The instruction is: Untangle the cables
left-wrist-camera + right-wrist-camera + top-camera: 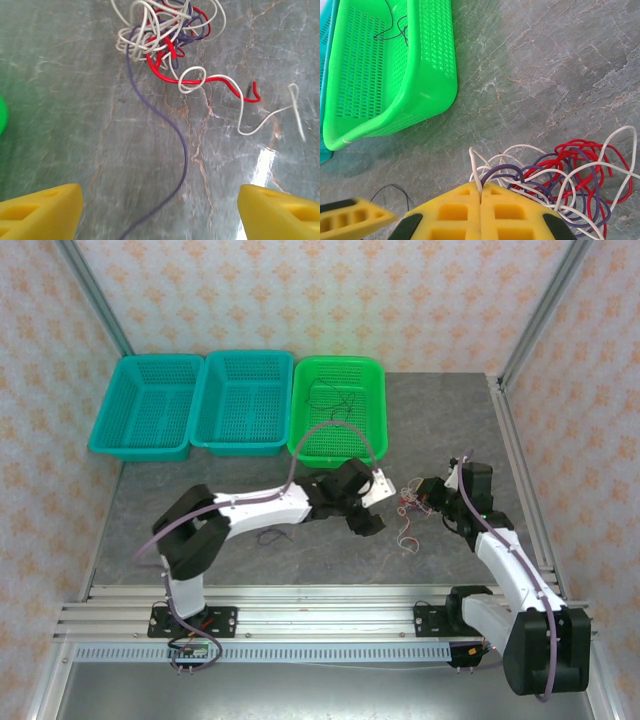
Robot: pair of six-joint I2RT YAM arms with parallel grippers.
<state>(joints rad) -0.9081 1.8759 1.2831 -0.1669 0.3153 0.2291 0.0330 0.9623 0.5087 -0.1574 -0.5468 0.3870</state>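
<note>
The cables (408, 506) lie as a tangle of red, white and purple wire on the table between my two grippers. In the left wrist view the tangle (161, 31) sits at the top. A purple strand (176, 135) trails from it down between my left gripper's (160, 215) wide-open yellow fingers (42, 212) without touching them. A red strand (222, 81) and a white strand (270, 117) spread to the right. My right gripper (481, 189) is shut on a white and a purple loop at the edge of the tangle (570, 175). In the top view the left gripper (383, 506) and the right gripper (420, 496) stand close together.
A green basket (338, 361) at the back holds a thin black cable (335, 400); it is also in the right wrist view (427, 75). Two teal baskets (135, 446) (240, 446) stand left of it. Another black wire (275, 533) lies under the left arm.
</note>
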